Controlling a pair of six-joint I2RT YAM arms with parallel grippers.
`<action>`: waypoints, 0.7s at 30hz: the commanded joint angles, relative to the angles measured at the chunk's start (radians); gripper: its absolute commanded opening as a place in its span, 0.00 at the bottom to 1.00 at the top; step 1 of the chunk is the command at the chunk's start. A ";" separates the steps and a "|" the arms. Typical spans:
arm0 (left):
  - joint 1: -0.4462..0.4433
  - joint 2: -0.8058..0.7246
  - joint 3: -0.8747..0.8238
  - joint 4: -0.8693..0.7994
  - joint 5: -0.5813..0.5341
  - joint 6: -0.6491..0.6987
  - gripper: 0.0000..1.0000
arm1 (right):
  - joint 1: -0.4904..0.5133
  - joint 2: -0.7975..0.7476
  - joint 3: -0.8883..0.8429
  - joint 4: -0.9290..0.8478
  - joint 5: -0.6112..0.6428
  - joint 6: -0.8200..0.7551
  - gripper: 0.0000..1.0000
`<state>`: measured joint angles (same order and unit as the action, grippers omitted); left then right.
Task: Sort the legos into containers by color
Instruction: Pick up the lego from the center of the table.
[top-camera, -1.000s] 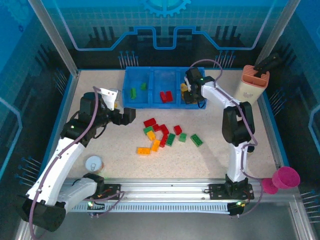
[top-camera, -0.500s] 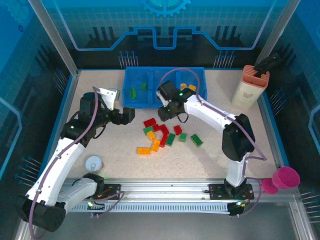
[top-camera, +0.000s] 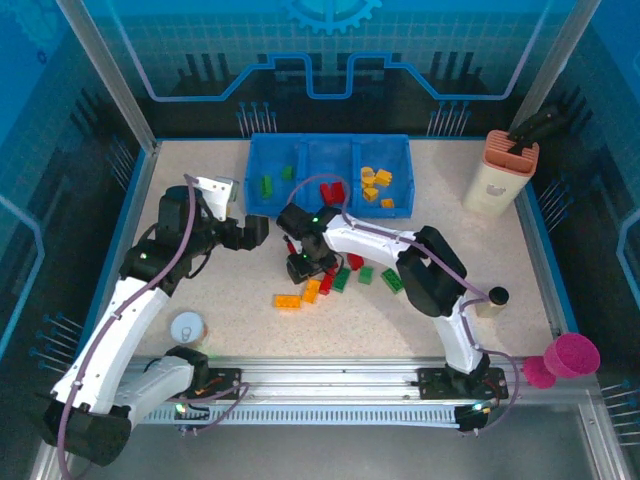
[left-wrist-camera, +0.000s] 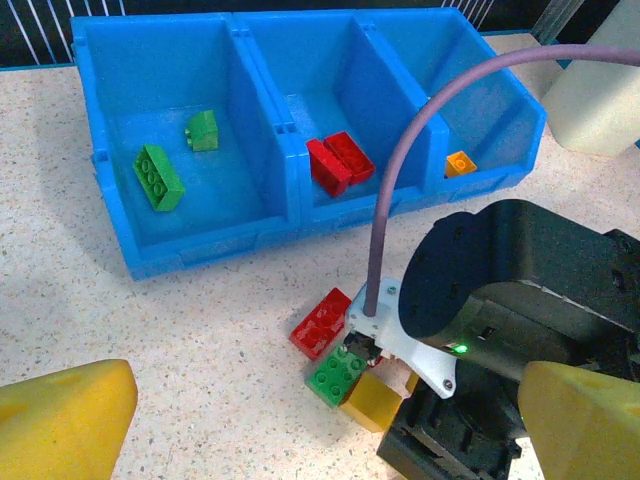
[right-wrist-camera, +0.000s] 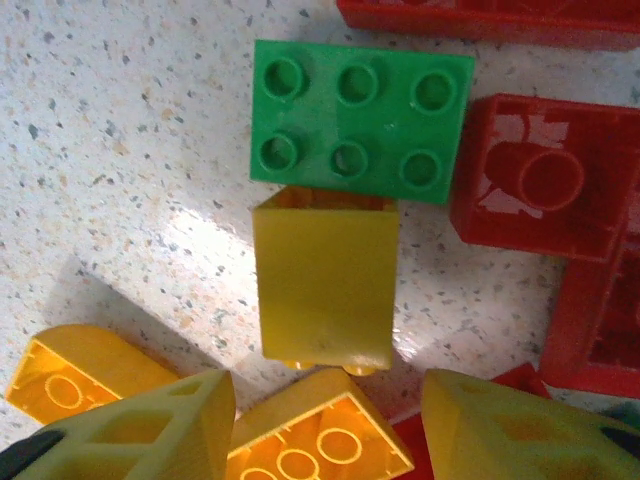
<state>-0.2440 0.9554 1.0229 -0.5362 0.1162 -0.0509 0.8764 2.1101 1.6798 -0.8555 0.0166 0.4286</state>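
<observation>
Legos (top-camera: 375, 185) sit color-sorted in the containers (top-camera: 330, 160); perhaps ten lie loose nearby.

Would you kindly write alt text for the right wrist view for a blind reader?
A yellow brick lies mid-frame against a green six-stud brick, red bricks to their right, orange bricks near the open right gripper at the bottom.

Green lego (right-wrist-camera: 362, 120) touching yellow lego (right-wrist-camera: 323, 285), red legos (right-wrist-camera: 540, 180) beside; right hand (right-wrist-camera: 328, 400) spread, orange lego (right-wrist-camera: 315, 448) between fingers
</observation>
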 joint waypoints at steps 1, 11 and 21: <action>0.012 -0.012 -0.017 0.004 -0.013 -0.003 0.99 | 0.005 0.025 0.041 -0.016 -0.015 0.021 0.53; 0.014 -0.012 -0.017 -0.002 -0.016 -0.004 0.99 | 0.007 0.136 0.113 -0.009 -0.007 -0.013 0.54; 0.015 -0.013 -0.023 0.001 -0.021 -0.002 0.99 | 0.003 0.091 0.080 -0.046 0.051 -0.046 0.28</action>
<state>-0.2375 0.9554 1.0161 -0.5362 0.1085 -0.0525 0.8764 2.2425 1.7782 -0.8570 0.0414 0.3992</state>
